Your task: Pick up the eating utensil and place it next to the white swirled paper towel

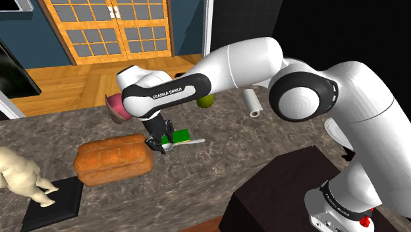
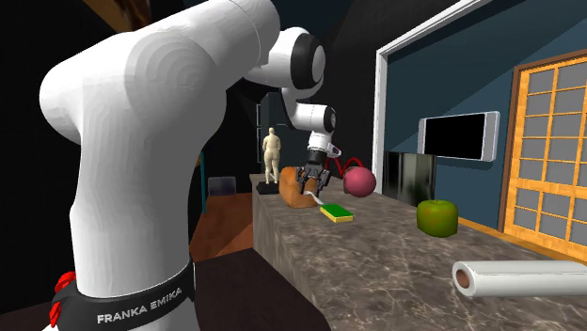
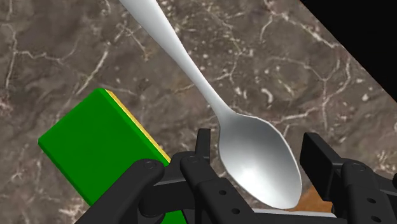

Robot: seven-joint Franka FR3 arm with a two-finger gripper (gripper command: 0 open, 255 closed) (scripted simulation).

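Observation:
A silver spoon (image 3: pixel 251 159) lies with its bowl between the fingers of my gripper (image 3: pixel 257 147), which is still open around it. Its handle points away from the hand over the dark marble counter (image 3: pixel 305 70). In the shoulder view the gripper (image 1: pixel 163 143) is low over the counter, with the spoon's handle (image 1: pixel 196 140) sticking out toward that view's right. The white paper towel roll (image 1: pixel 252 103) lies farther to that view's right, well apart from the gripper. In the second exterior view it lies in the foreground (image 2: pixel 522 278).
A green and yellow sponge (image 1: pixel 180 136) lies right beside the gripper. A brown loaf (image 1: pixel 112 158) sits on the other side. A green apple (image 1: pixel 206 101) and a maroon object (image 1: pixel 117 109) are behind the arm. A pale figurine (image 1: pixel 20 174) stands on a black base.

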